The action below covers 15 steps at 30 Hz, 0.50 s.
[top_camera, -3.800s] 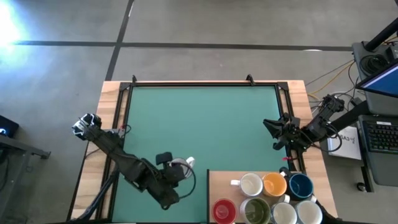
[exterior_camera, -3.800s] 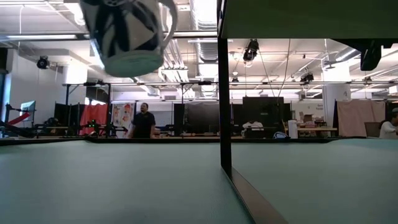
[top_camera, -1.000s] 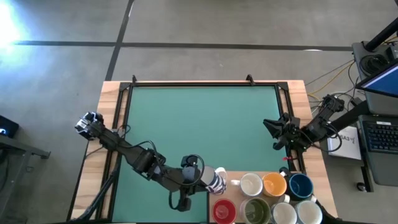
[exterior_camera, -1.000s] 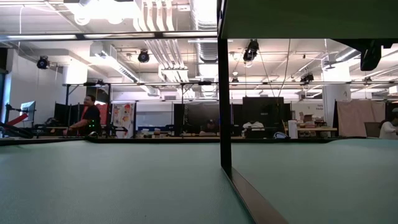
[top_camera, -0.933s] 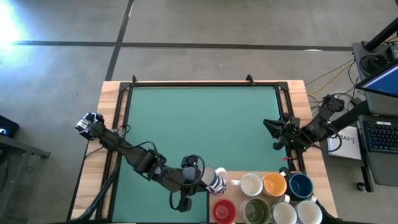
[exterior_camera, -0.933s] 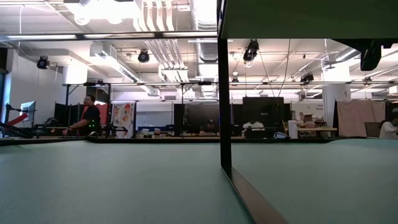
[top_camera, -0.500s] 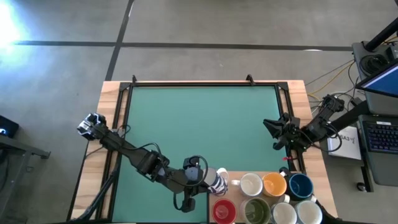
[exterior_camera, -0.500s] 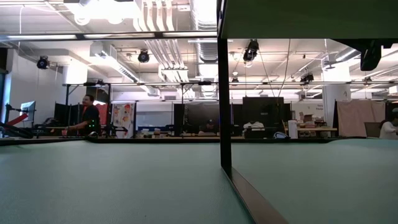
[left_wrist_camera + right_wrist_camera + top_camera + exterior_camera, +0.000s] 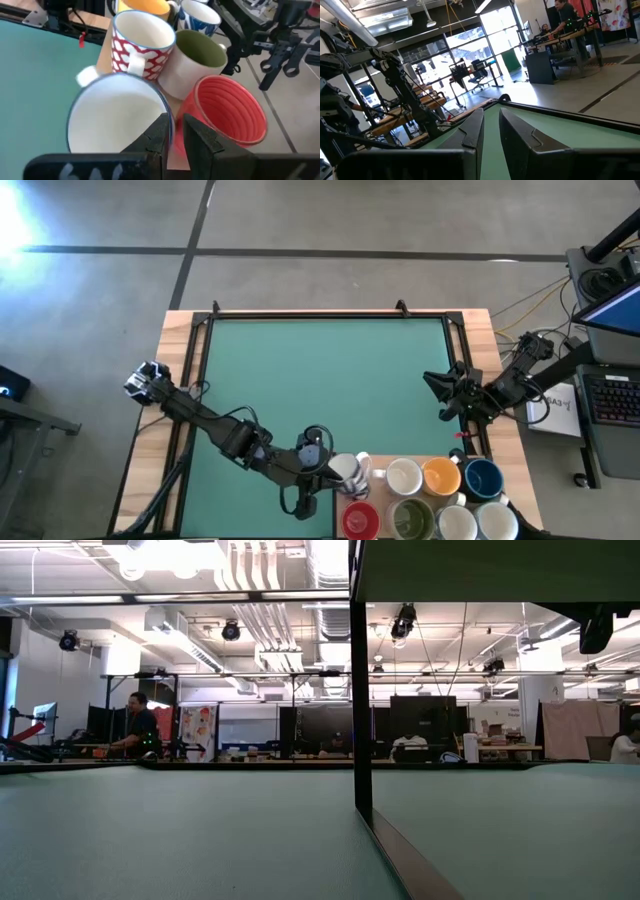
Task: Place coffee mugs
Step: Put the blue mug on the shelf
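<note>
The left arm's fingers [image 9: 172, 134] pinch the rim of a white mug [image 9: 117, 119], one finger inside the wall and one outside, so the mug hangs tilted with its mouth open to the wrist camera. That rim grip looks chosen so the mug can go straight down among close neighbours with nothing sticking out sideways.

In the high view the left gripper [image 9: 335, 471] hovers at the far left corner of the wooden board [image 9: 352, 461], the mug just beyond the fingers toward the other mugs. Past the fingertips stand a white mug with red pattern [image 9: 142, 44], its handle turned toward the fingers, a white mug with olive-green inside [image 9: 192, 62] and a red mug [image 9: 229, 116], which sits just beside the finger on the outer wall. Farther off are an orange mug [image 9: 144, 5] and a dark blue mug [image 9: 200, 16]. They are packed in tight rows, touching or nearly so, and the carried mug seems bound for the open corner beside them.

Whether its base already touches the board cannot be told. The likely risk is nudging the red mug on the way down.

The right gripper [image 9: 443, 393] waits well apart at the far right edge of the green bench [image 9: 320, 380]. Its fingers [image 9: 470, 135] stand slightly parted, holding nothing.

A person [image 9: 133, 726] stands in the room beyond.
</note>
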Each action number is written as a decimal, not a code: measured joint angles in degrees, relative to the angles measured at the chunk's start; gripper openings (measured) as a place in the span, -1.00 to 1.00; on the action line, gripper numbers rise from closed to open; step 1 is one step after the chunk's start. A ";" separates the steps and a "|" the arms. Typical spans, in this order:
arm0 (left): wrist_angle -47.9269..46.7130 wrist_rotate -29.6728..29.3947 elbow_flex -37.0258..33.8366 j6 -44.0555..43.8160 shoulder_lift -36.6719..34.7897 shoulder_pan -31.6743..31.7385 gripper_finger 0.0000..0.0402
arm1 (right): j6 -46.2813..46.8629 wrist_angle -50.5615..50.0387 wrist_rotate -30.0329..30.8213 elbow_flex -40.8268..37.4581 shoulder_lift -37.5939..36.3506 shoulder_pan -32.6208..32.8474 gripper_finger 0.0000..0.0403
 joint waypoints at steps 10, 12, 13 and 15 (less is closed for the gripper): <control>-0.48 0.00 0.03 1.40 0.00 0.55 -0.82 | 0.00 0.00 0.00 0.00 0.00 0.00 -0.75; -0.49 0.00 0.03 1.43 0.00 0.62 -0.82 | 0.00 0.00 0.00 0.00 0.00 0.01 -0.75; -0.54 0.00 0.03 1.42 0.00 0.64 -0.82 | 0.00 0.00 0.00 0.00 0.00 0.00 -0.75; -1.19 0.00 0.03 1.43 0.00 0.72 -0.82 | -0.02 0.00 0.01 0.00 0.00 0.01 -0.75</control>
